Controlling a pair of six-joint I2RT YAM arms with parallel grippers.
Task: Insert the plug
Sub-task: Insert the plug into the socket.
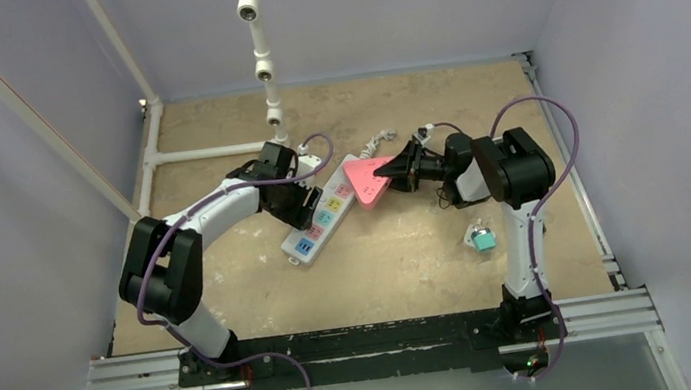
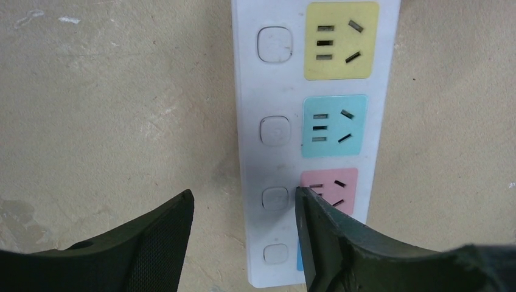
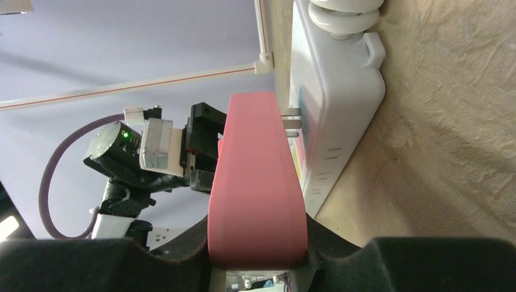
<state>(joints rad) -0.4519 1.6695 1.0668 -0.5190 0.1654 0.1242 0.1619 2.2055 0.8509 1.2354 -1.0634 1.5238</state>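
I have the right gripper [image 3: 258, 258] clenched on the pink triangular plastic plug [image 3: 258, 182], which sits out over the far end of the white plastic power strip [image 1: 319, 217], right of the left arm. On the right wrist view its metal prongs [image 3: 292, 118] meet the strip's face, with most of their length showing. I judge they are at the mouth of a socket and not yet seated, and I cannot tell which socket it is.

The left gripper [image 2: 243, 207] is spread wide at the strip's near half. One finger is above the bare table left of the strip and the other above the edge of the pink socket [image 2: 333, 182]. I cannot tell whether it presses on the strip or only hangs above it.

To finish well, I would hold the plug square to the face, so the prongs go in straight instead of levering. I would push along the prongs only and bring the left fingers down to pin the strip, since a light strip on a dusty board will likely slide away.

No bin or tray shows. The only receptacles are the sockets, and the yellow socket [image 2: 341, 40], the light blue socket [image 2: 334, 126] and the pink one are all empty. A small teal and white object [image 1: 480, 237] lies apart on the table near the right arm
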